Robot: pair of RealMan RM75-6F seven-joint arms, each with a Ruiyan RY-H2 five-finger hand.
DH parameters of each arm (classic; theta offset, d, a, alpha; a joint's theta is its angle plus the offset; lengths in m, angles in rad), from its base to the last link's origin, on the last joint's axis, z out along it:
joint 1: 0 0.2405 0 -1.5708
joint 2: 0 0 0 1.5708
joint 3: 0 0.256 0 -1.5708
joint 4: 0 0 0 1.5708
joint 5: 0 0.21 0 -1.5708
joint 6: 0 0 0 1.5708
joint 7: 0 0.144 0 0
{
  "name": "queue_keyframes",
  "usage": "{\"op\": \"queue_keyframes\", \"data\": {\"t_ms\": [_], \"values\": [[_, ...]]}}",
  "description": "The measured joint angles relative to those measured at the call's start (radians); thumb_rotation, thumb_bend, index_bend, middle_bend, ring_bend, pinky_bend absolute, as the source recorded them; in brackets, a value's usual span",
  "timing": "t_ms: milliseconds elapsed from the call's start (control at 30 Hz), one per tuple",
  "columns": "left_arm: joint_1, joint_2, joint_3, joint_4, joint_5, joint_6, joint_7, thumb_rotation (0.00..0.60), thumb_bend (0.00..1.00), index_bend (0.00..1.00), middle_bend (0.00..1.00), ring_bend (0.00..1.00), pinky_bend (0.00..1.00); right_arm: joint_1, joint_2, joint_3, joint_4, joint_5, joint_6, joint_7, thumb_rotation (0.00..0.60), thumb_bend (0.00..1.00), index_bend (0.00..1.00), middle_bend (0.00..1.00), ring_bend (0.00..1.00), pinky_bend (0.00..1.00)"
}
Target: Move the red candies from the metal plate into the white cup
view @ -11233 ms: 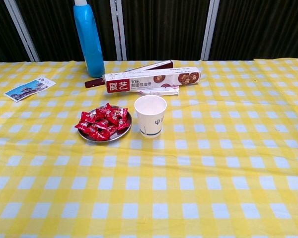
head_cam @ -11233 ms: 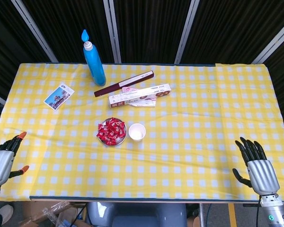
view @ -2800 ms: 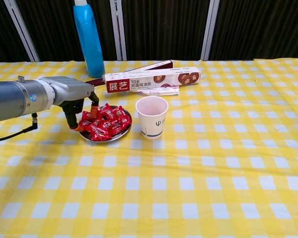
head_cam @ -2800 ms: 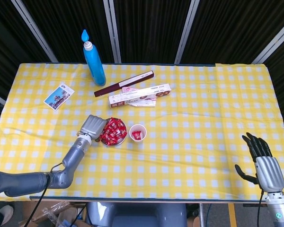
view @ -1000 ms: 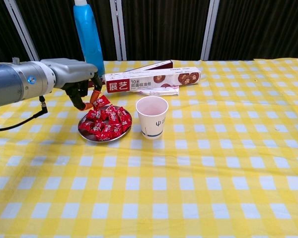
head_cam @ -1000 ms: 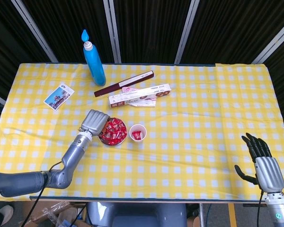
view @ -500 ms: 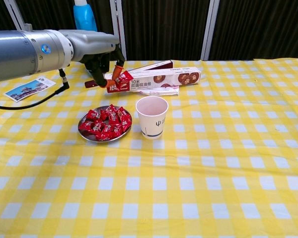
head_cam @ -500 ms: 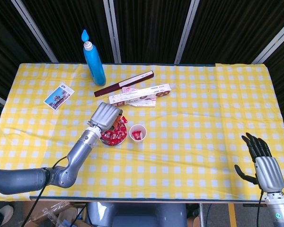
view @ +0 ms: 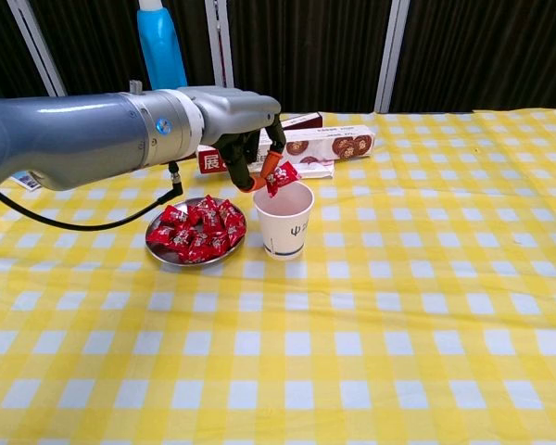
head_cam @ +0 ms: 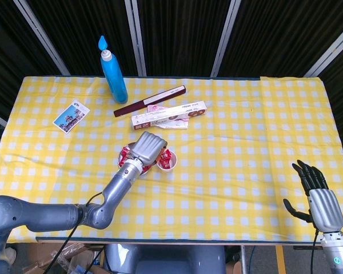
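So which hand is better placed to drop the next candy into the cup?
Left. The left hand pinches a red candy right over the white cup; the right hand sits far off near the table edge.

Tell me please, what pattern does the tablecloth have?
Yellow and white checks, clearest on the tablecloth in chest view.

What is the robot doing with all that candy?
The robot's left hand pinches one red candy just over the mouth of the white cup, ready to drop it in. More red candies sit piled on the metal plate beside the cup. The right hand holds nothing, fingers spread, near the table's edge.
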Motion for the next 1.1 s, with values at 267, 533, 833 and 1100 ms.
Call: {"op": "queue_keyframes", "data": {"t_ms": [267, 533, 833, 1100], "values": [[-0.023, -0.028, 0.008, 0.025, -0.039, -0.009, 0.024, 0.600, 0.35, 0.56, 0.97, 0.99, 1.00, -0.001, -0.001, -0.001, -0.001, 0.000, 0.001, -0.002, 0.600, 0.39, 0.00, 0.00, 0.00, 0.00], [-0.015, -0.027, 0.004, 0.018, -0.015, 0.008, -0.010, 0.600, 0.31, 0.50, 0.96, 0.99, 1.00, -0.002, -0.001, 0.000, -0.001, 0.001, 0.003, -0.005, 0.600, 0.39, 0.00, 0.00, 0.00, 0.00], [0.031, 0.039, 0.014, -0.029, 0.022, 0.036, -0.053, 0.600, 0.26, 0.49, 0.96, 0.99, 1.00, -0.003, -0.001, -0.001, 0.000, -0.001, 0.006, -0.005, 0.600, 0.39, 0.00, 0.00, 0.00, 0.00], [0.082, 0.117, 0.099, -0.053, 0.024, 0.001, -0.056, 0.600, 0.23, 0.48, 0.96, 0.99, 1.00, -0.003, -0.004, 0.000, 0.001, 0.002, 0.004, -0.013, 0.600, 0.39, 0.00, 0.00, 0.00, 0.00]]}}
